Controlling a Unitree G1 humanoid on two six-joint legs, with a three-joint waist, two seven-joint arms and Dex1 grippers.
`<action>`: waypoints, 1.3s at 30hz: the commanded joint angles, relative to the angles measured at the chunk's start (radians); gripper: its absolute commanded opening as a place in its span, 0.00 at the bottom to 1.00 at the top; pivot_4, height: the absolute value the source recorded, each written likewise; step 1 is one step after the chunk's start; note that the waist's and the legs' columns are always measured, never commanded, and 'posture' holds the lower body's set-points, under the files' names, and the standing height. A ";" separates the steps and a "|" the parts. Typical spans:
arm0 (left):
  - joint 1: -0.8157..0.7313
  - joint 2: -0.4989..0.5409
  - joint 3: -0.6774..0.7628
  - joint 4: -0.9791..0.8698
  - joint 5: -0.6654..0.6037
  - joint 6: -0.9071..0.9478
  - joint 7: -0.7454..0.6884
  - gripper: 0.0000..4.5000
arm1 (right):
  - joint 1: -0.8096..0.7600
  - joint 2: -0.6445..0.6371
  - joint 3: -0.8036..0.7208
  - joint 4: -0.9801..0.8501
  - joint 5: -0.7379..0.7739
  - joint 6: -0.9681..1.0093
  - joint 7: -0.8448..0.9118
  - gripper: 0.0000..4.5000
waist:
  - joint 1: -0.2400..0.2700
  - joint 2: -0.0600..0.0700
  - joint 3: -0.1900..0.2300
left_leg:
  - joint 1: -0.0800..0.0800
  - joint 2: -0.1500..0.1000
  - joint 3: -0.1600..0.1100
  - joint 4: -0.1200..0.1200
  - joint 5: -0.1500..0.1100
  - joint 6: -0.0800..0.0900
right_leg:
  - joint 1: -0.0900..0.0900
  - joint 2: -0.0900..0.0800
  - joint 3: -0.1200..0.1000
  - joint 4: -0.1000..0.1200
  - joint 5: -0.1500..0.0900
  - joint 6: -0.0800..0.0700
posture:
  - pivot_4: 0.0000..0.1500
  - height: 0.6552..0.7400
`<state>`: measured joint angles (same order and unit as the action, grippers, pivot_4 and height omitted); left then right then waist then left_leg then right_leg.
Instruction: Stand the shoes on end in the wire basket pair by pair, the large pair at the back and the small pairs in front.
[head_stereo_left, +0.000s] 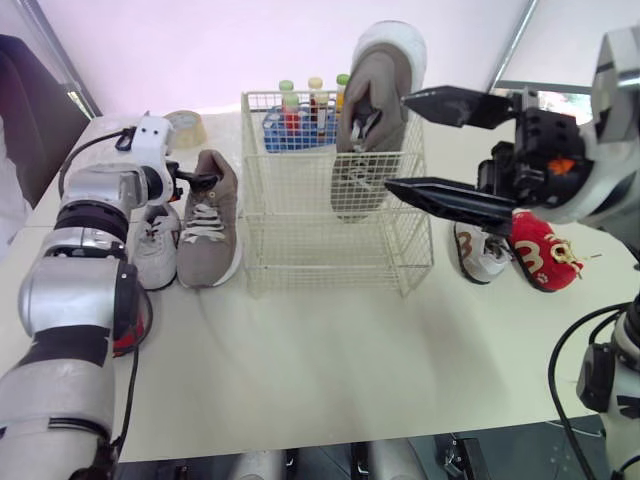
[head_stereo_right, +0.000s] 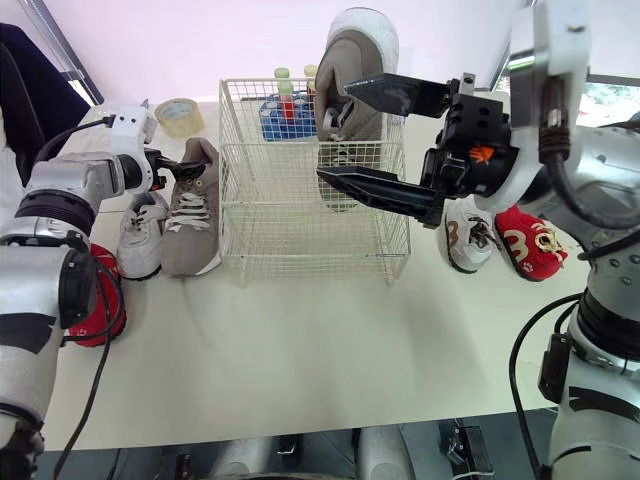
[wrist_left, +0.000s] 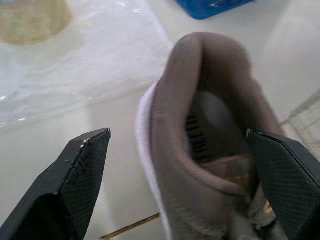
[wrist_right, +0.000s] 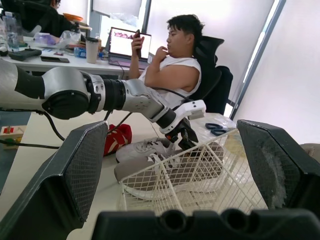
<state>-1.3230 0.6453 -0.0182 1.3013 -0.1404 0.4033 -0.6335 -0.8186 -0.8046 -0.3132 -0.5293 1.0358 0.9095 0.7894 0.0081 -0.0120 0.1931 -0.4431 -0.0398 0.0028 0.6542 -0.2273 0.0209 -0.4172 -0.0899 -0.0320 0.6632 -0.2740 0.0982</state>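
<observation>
Straddling the heel of the taupe shoe (wrist_left: 200, 65), spread left pincer (wrist_left: 177, 137)

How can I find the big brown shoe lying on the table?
Find the white wire basket on the table. Shoes lie on the robot's left of it; the brown shoe is the one right beside the basket. It is big and grey-brown, the white shoe next to it is small, and the open left gripper straddles its heel.
</observation>
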 joint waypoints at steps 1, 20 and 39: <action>-0.043 0.014 0.055 0.000 0.012 -0.021 0.054 1.00 | 0.011 -0.029 -0.033 -0.030 0.036 -0.016 -0.029 0.99 | 0.002 -0.001 -0.001 | 0.000 0.000 0.000 0.000 0.000 0.000 | 0.000 0.000 0.000 0.000 0.000 0.000 | 1.00 1.00; 0.015 -0.096 0.174 0.038 0.056 -0.014 0.203 0.34 | 0.013 -0.065 0.020 -0.002 0.028 -0.071 -0.037 1.00 | 0.003 -0.002 -0.001 | 0.000 0.000 0.000 0.008 -0.001 0.002 | 0.004 0.000 0.000 0.001 0.002 0.002 | 1.00 1.00; -0.308 -0.167 0.508 -0.229 -0.225 -0.492 0.266 0.00 | 0.044 -0.055 0.053 0.020 -0.005 -0.110 -0.024 1.00 | 0.005 -0.008 0.001 | -0.020 -0.001 0.002 0.011 0.002 -0.002 | -0.013 -0.003 0.000 -0.002 0.009 0.005 | 1.00 1.00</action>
<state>-1.5904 0.4784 0.4662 1.1539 -0.3294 -0.0023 -0.3464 -0.7716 -0.8548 -0.2416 -0.5024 1.0330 0.8230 0.7633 0.0130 -0.0201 0.1943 -0.4623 -0.0410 0.0054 0.6655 -0.2250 0.0190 -0.4296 -0.0928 -0.0324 0.6607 -0.2652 0.1034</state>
